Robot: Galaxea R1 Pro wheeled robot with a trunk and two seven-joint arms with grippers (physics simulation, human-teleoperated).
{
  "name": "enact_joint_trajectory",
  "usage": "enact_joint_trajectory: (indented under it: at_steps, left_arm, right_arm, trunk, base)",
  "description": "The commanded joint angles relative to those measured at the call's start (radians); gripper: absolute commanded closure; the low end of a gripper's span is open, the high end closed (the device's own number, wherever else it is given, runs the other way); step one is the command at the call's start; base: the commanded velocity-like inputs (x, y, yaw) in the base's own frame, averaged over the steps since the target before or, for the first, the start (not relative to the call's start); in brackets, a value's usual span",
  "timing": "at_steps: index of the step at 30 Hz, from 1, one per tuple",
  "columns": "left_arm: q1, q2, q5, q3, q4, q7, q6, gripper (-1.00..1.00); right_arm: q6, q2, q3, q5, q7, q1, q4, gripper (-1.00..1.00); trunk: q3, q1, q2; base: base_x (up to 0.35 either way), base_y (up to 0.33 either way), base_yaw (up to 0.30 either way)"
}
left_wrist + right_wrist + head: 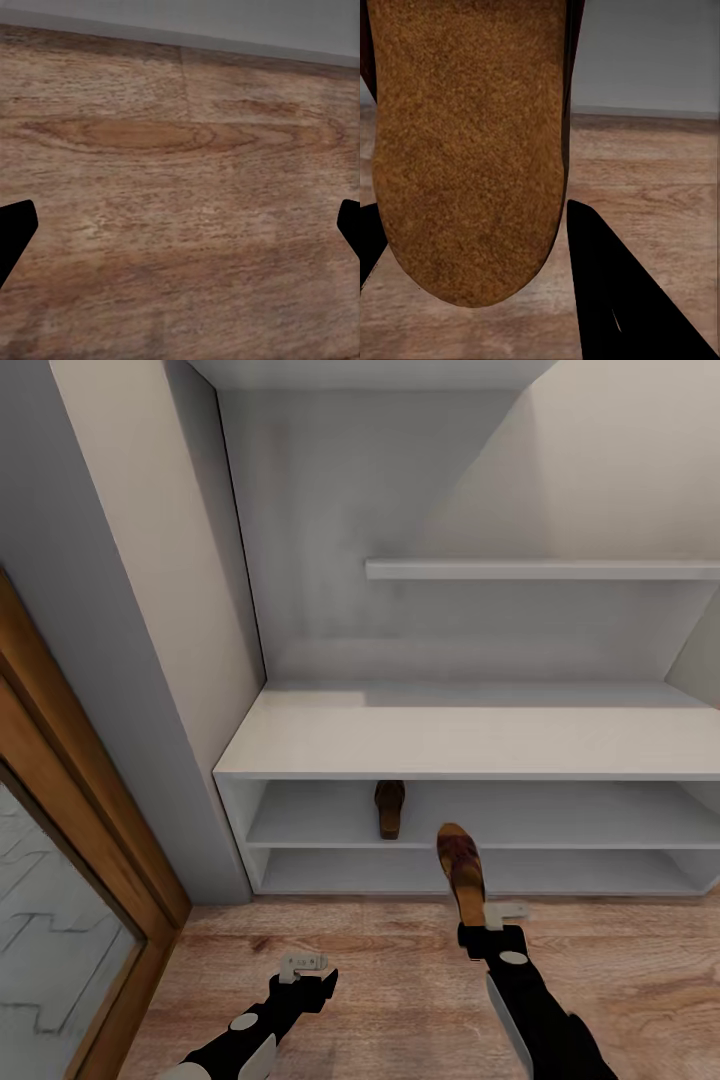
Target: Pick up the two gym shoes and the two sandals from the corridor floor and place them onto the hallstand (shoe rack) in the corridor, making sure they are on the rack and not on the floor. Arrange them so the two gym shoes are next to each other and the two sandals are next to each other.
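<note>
Sandal in your right gripper [460,870]: dark brown straps, tan footbed; it stands out ahead of the fingers, heel end at the gripper, toe end pointing toward the hallstand and overlapping its lower shelf front in the head view.
Sandal, right wrist view [472,150]: you see its tan underside or footbed close up between the two dark fingers; which face it is, you cannot tell.
Right gripper [495,920]: clamped on the sandal's heel end, held above the corridor floor just in front of the rack.
Right finger [615,292]: dark, lying against the sandal's edge.
Second sandal [390,807]: already on the hallstand's upper open shelf, toe inward, left of the one you hold and apart from it.
Hallstand [450,745]: white, flat bench top bare, two open shelf levels beneath.
Wall shelf [540,569]: white, mounted higher on the grey back wall, over the right part of the rack.
Left gripper [303,965]: low over the floor, left of your right arm, well short of the rack; fingers spread apart with nothing between them.
Left fingertips [15,232]: dark tips at the two sides of the left wrist view, wood planks between.
Corridor floor [400,980]: light-brown wood grain, meeting the rack's base.
Door [60,880]: wood-framed glass, at your left.
</note>
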Motion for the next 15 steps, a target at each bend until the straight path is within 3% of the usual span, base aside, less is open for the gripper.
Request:
enact_joint_trajectory:
  at_steps: [1, 15]
  left_arm:
    - [0.0, 0.0, 0.0, 0.0, 0.0, 0.0, 0.0, -1.0]
    - [0.0, 0.0, 0.0, 0.0, 0.0, 0.0, 0.0, -1.0]
  right_arm:
    - [0.002, 0.0, 0.0, -0.004, -0.001, -0.006, 0.0, 1.0]
    - [0.015, 0.0, 0.0, -0.004, -0.001, -0.064, -0.001, 1.0]
  trunk:
    - [0.0, 0.0, 0.0]
    - [0.0, 0.0, 0.0]
  base:
    - [0.0, 0.0, 0.0]
    - [0.0, 0.0, 0.0]
